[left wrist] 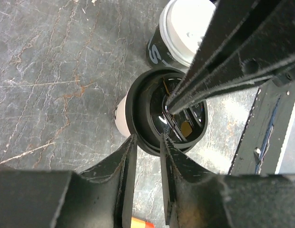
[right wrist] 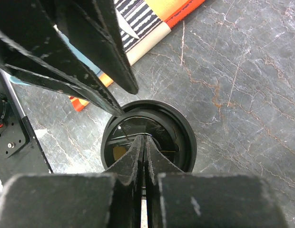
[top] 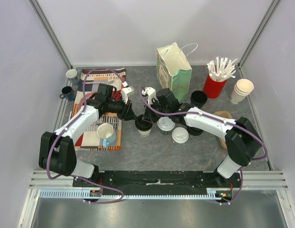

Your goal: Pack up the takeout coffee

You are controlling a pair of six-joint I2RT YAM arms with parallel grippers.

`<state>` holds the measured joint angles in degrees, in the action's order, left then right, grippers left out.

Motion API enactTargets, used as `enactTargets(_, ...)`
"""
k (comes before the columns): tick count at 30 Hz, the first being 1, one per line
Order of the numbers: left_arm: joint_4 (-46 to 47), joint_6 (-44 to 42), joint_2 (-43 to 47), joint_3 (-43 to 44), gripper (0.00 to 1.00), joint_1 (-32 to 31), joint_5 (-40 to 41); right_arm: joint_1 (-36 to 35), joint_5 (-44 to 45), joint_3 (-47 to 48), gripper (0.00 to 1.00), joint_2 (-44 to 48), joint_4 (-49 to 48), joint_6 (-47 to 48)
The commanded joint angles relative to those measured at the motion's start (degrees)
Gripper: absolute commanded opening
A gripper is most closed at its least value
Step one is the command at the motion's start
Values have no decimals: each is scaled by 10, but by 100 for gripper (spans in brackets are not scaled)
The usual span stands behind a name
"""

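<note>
- The black-lidded cup (left wrist: 140,99), a pale-walled paper cup under a glossy black lid, stands on the grey marbled table (top: 152,152) near its middle, with both claws meeting over it.
- The left claw (left wrist: 147,138) hangs at the lid's near edge with its two fingers a small way apart. The lid's rim lies just at the gap between the tips, and nothing is clamped there.
- The right claw (right wrist: 143,138) reaches in from the opposite side with its fingers pressed tight together. The joined tips rest on the sunken centre of the black lid and have nothing between them.
- In the right wrist view the left claw's fingertips come down at the lid's far-left rim, just beside the striped and orange mat (right wrist: 142,28).
- One white-lidded cup of takeout coffee stands upright on the table to the right of the black-lidded one. The white-lidded cup (top: 165,124) is just beside it, under the right arm, and a loose white lid lies a little further right and closer to the arm bases.
- Neither claw touches either of them.
- The dark band on the white-lidded cup carries large white lettering. Only an "S" can be read, in the left wrist view.
- The paper bag (top: 175,69) stands upright behind the cups. Its green print is too small to read.
</note>
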<state>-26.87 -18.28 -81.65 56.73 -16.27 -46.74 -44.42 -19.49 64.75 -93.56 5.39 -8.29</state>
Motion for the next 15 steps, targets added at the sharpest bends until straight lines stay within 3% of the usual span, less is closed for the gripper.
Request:
enactTargets(1, 15, 65, -18, 26, 34, -4, -14, -8, 10, 52, 8, -1, 46, 14)
enactTargets(10, 9, 71, -18, 28, 23, -3, 30, -8, 34, 64, 33, 30, 74, 23)
enactTargets(15, -2, 67, -33, 28, 23, -4, 36, -12, 27, 52, 59, 35, 75, 59)
